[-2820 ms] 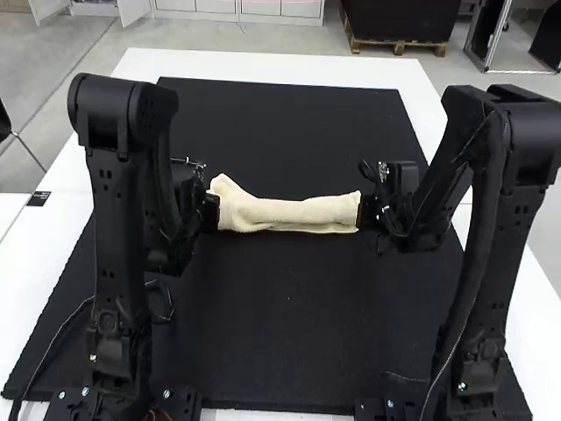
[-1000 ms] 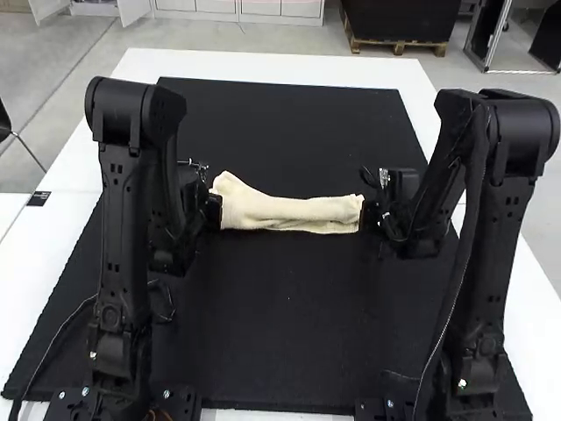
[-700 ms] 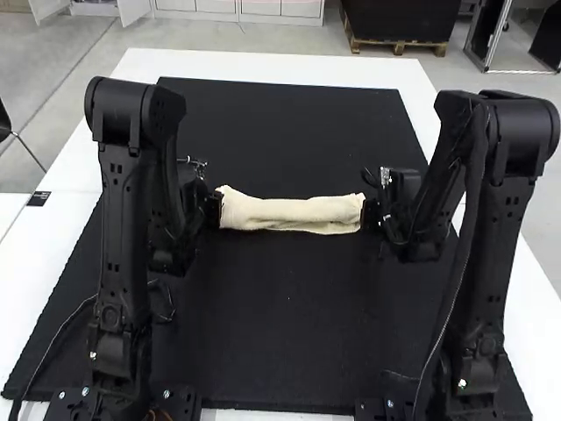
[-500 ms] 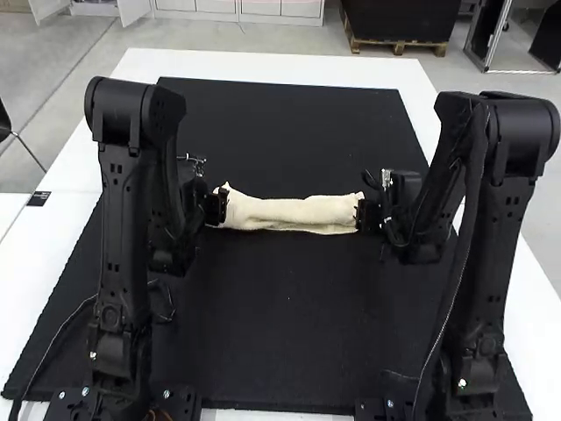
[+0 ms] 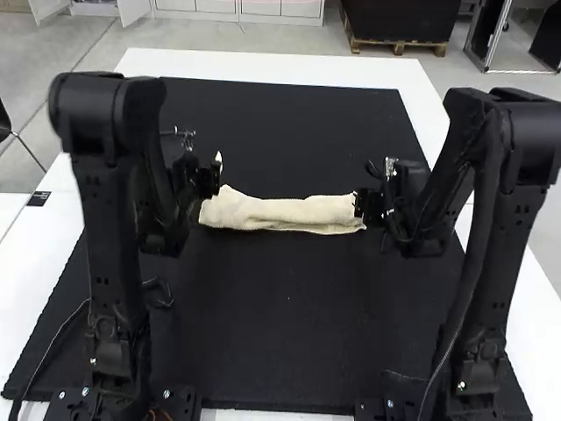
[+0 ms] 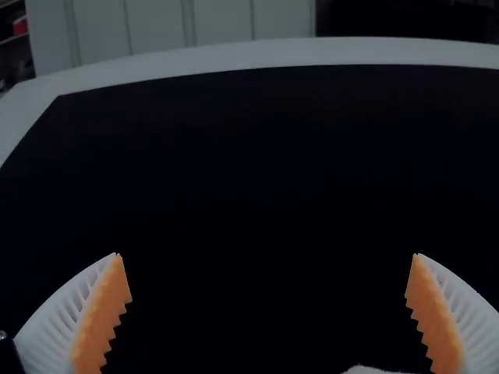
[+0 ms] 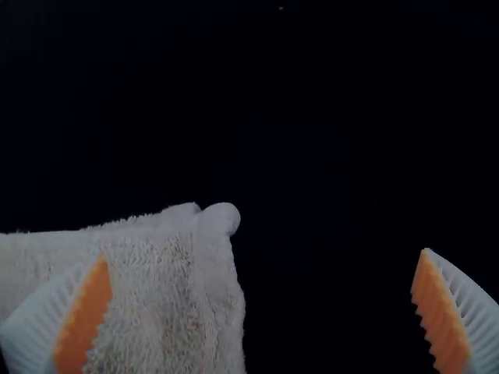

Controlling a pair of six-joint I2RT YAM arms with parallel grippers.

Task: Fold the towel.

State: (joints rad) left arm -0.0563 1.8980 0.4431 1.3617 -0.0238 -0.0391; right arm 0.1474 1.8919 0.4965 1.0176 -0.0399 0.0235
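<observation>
Probably a robotics lab: two arms (image 5: 112, 237) flank a matted table (image 5: 263, 66).

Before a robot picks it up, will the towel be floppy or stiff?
Probably floppy: the towel lies in soft, uneven folds on the mat. It likely won't slip easily, since its surface looks fuzzy. It may also come unrolled or droop at the ends if lifted by one spot, because it's a long, narrow bundle.

White desk (image 5: 263, 66), black mat (image 5: 289, 123) on top. Grey floor (image 5: 66, 96) around. Beyond far edge: pale cabinets (image 5: 237, 9); past far right corner, black bulk (image 5: 399, 21) on wooden pallet (image 5: 399, 45).
</observation>
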